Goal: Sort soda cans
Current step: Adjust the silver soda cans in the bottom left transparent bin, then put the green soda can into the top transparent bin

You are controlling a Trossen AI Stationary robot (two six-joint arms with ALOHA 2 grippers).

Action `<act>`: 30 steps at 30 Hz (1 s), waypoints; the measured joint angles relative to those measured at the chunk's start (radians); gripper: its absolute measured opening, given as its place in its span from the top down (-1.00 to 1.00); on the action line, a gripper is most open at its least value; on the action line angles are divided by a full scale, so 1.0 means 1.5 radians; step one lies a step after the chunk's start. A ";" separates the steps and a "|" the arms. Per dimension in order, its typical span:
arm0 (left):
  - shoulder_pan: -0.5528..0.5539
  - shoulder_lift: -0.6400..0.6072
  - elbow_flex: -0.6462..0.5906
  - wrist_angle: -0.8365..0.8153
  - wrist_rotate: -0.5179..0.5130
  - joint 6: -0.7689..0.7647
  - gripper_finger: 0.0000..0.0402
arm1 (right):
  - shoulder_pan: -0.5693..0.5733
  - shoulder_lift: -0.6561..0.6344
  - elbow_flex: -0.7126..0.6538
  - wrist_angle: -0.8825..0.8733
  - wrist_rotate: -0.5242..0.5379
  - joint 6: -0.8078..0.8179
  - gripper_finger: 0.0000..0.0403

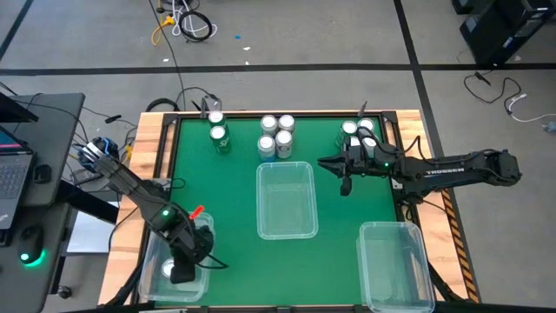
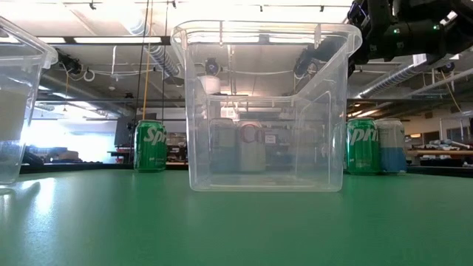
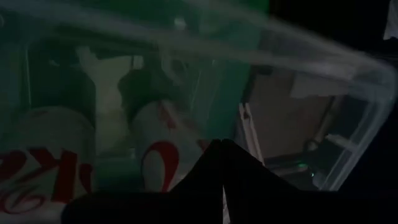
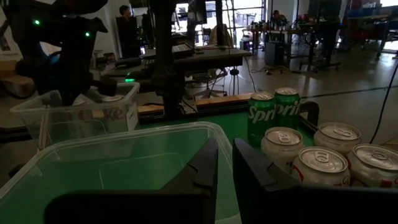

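Soda cans stand along the table's far edge: two green cans [image 1: 218, 136], a silver-topped group [image 1: 276, 136] and a group at the far right [image 1: 360, 136]. In the right wrist view these are green Sprite cans [image 4: 262, 116] and silver-topped cans [image 4: 321, 165]. Silver-white cans with red lettering [image 3: 157, 146] lie in the clear left bin [image 1: 149, 261]. My left gripper [image 1: 182, 271] hangs shut above that bin, pointing steeply down, holding nothing [image 3: 221, 155]. My right gripper [image 1: 335, 165] is level near the far-right cans, its fingers [image 4: 225, 163] almost together with nothing between them.
A clear bin [image 1: 287, 200] [image 2: 266, 111] stands at the table's middle, right below and ahead of my right gripper. Another clear bin [image 1: 395, 265] sits at the near right corner. People and desks show in the room beyond the table.
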 joint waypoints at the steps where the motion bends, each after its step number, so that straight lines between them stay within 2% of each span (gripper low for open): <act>1: 0.000 0.000 -0.006 -0.001 0.009 -0.002 1.00 | 0.000 0.000 0.000 0.000 0.000 0.000 0.82; 5: -0.002 0.000 -0.024 -0.008 0.046 -0.016 1.00 | 0.000 0.000 0.000 -0.001 0.000 0.000 0.82; 11: -0.009 0.000 -0.025 -0.072 0.054 -0.029 1.00 | 0.000 0.000 0.000 0.000 0.000 0.000 0.82; 15: -0.009 -0.005 -0.010 -0.167 0.013 -0.026 1.00 | 0.000 0.000 0.000 0.000 0.000 0.000 0.82; 19: -0.009 -0.030 0.007 -0.176 -0.081 -0.026 1.00 | 0.000 0.000 0.000 0.000 0.005 0.000 0.82; 24: -0.009 -0.074 0.021 -0.139 -0.273 -0.027 1.00 | -0.003 0.000 0.006 -0.008 0.022 0.001 0.82; 27: -0.009 -0.098 0.021 -0.096 -0.389 -0.010 1.00 | -0.003 0.000 0.041 -0.077 0.044 0.002 0.79; 30: -0.007 -0.115 0.013 -0.023 -0.515 0.058 1.00 | -0.003 0.000 0.096 -0.194 0.086 -0.010 0.72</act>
